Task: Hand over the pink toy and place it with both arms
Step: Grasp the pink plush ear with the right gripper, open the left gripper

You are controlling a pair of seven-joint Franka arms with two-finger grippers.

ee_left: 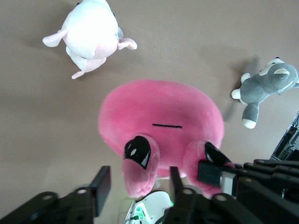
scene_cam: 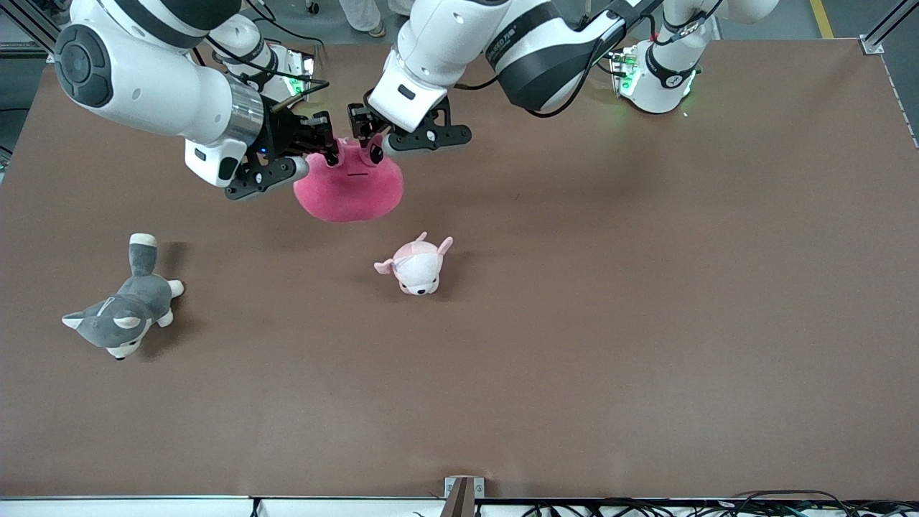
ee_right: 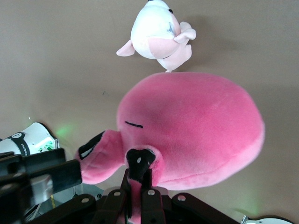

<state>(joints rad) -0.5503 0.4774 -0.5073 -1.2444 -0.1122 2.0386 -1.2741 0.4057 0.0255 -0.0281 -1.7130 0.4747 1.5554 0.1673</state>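
The pink toy [scene_cam: 348,188] hangs in the air over the table's middle, toward the robots' bases. It is a rounded hot-pink plush with two black-eyed stalks on top. My right gripper [scene_cam: 327,147] is shut on one eye stalk and carries the toy; in the right wrist view the gripper [ee_right: 138,186] pinches the stalk, with the toy's body [ee_right: 196,126] below it. My left gripper [scene_cam: 366,136] is open around the other eye stalk. In the left wrist view the left gripper [ee_left: 138,186] has its fingers [ee_left: 101,184] standing apart on either side of the stalk, not pressing it, above the toy [ee_left: 163,112].
A small pale pink-and-white plush animal [scene_cam: 416,266] lies on the brown table [scene_cam: 646,287], nearer the front camera than the pink toy. A grey-and-white plush husky [scene_cam: 122,312] lies toward the right arm's end. Both show in the left wrist view, the pale plush [ee_left: 88,35] and the husky [ee_left: 266,88].
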